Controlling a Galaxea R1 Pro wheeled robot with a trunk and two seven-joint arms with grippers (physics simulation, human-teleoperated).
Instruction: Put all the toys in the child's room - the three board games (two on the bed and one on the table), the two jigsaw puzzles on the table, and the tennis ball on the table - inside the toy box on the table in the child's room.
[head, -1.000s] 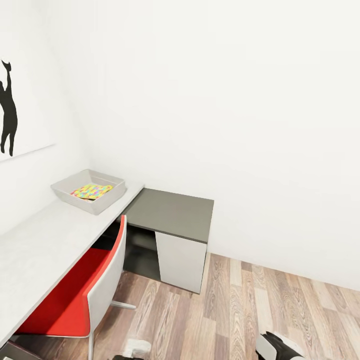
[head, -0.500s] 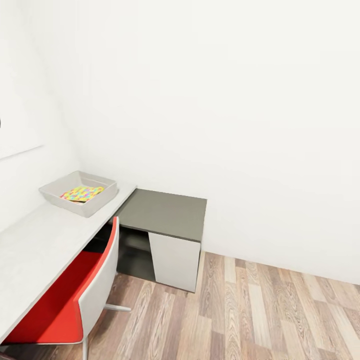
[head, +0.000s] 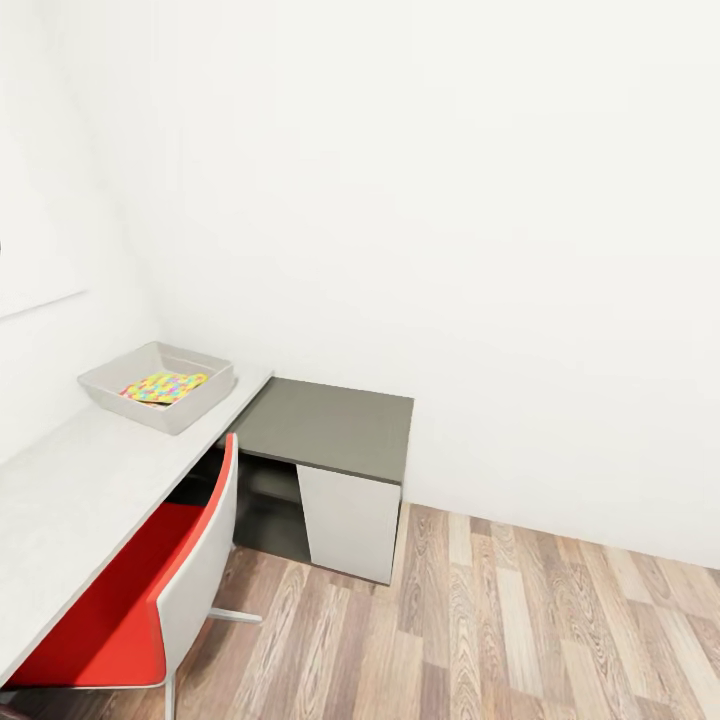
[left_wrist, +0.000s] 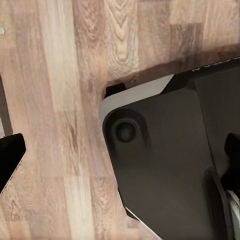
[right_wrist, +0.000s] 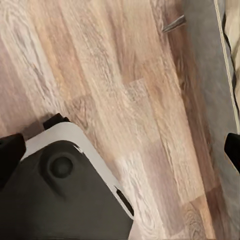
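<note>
The table (head: 70, 480) runs along the left wall, its top bare from the near end up to the toy box (head: 190, 405), which sits at the far end with open sides above it. A puzzle (head: 165, 386) lies flat inside, leaving room over it. A red chair (head: 170, 590) stands tucked against the table's front edge, blocking approach there. The dark cabinet (head: 335, 430) joins the table's far corner, its top unoccupied. The plank floor (head: 520, 630) to the right is open.
</note>
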